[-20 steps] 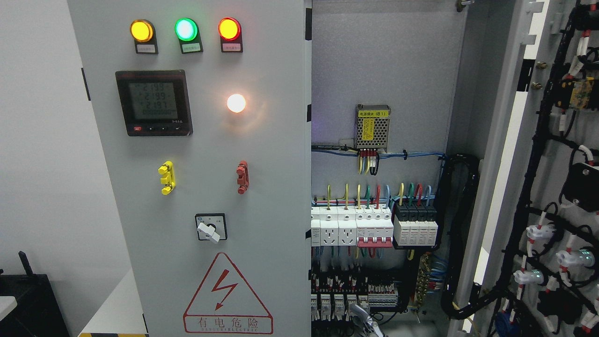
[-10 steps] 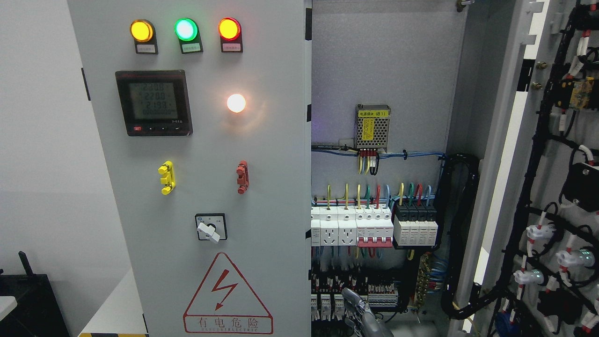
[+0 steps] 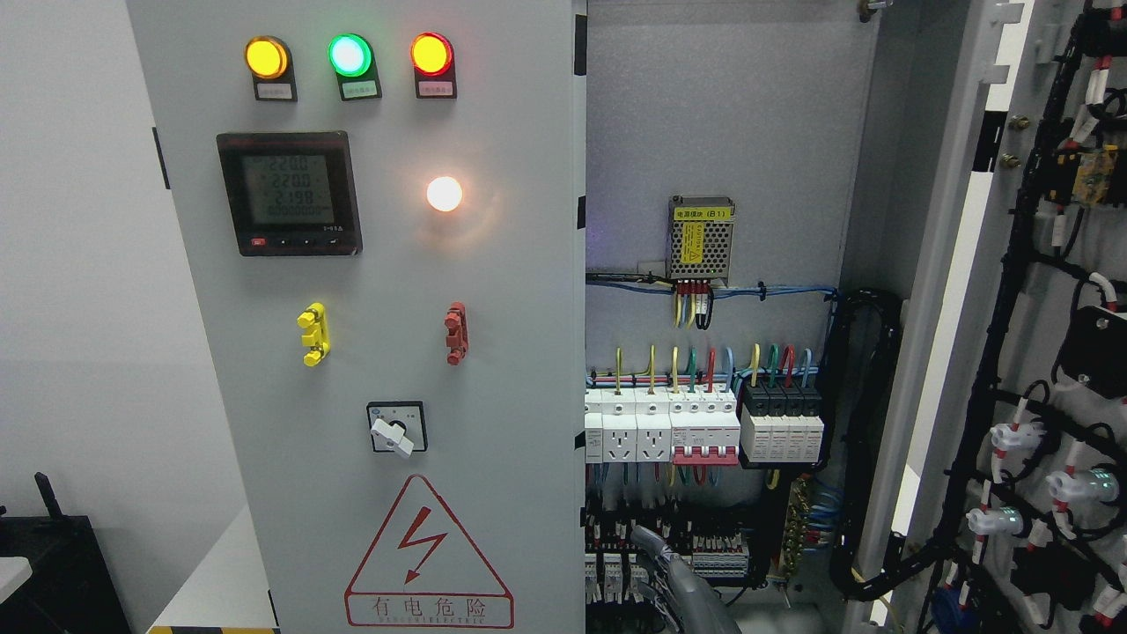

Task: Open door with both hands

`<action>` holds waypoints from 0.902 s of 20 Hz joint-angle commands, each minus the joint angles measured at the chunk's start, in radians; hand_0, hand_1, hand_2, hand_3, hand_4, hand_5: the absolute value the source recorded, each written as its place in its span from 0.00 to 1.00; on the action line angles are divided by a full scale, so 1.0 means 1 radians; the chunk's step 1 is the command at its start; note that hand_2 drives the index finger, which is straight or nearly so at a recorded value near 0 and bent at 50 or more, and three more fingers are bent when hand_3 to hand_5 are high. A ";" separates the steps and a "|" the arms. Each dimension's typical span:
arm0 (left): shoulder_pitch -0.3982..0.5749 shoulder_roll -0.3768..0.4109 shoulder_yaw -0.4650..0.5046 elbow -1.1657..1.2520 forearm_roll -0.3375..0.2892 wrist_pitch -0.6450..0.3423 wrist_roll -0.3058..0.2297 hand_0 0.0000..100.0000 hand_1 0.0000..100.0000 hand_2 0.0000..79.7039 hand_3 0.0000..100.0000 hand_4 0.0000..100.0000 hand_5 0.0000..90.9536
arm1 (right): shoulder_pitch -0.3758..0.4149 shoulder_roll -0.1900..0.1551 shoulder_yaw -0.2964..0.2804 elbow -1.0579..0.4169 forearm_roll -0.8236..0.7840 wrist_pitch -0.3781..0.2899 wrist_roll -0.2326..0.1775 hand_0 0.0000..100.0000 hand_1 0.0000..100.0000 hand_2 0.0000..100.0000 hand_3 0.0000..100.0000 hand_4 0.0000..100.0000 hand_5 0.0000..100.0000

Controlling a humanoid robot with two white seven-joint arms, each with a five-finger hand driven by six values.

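Note:
The grey left door (image 3: 493, 291) of the electrical cabinet stands closed, carrying three lit lamps, a meter (image 3: 290, 194) and a rotary switch (image 3: 396, 429). Its free edge (image 3: 578, 352) runs down the middle of the picture. The right door (image 3: 995, 291) is swung wide open at the far right, its wired inner face showing. My right hand (image 3: 673, 577), grey metal, pokes up from the bottom edge just right of the left door's free edge, in front of the lower terminal rows. It touches neither door. How its hand is set cannot be made out. The left arm is out of view.
Inside the cabinet are a power supply (image 3: 702, 238), a row of white breakers and sockets (image 3: 696, 431) and black cable bundles (image 3: 867, 423). A black box (image 3: 53, 572) and a white surface (image 3: 220, 590) sit at the lower left beside the cabinet.
My right hand has risen from the bottom edge and drifted a little left, toward the left door's free edge. The doors have not moved. The meter's digits changed.

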 commanded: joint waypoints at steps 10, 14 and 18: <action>0.000 0.000 0.000 0.000 0.000 0.001 0.000 0.00 0.00 0.00 0.00 0.03 0.00 | -0.092 -0.005 0.031 0.075 -0.030 0.029 0.001 0.11 0.00 0.00 0.00 0.00 0.00; 0.000 0.000 0.000 0.000 0.000 0.000 0.000 0.00 0.00 0.00 0.00 0.03 0.00 | -0.106 -0.005 0.050 0.072 -0.030 0.031 0.001 0.11 0.00 0.00 0.00 0.00 0.00; 0.000 0.000 0.000 0.000 0.000 0.001 0.000 0.00 0.00 0.00 0.00 0.03 0.00 | -0.135 -0.005 0.065 0.079 -0.030 0.041 0.001 0.11 0.00 0.00 0.00 0.00 0.00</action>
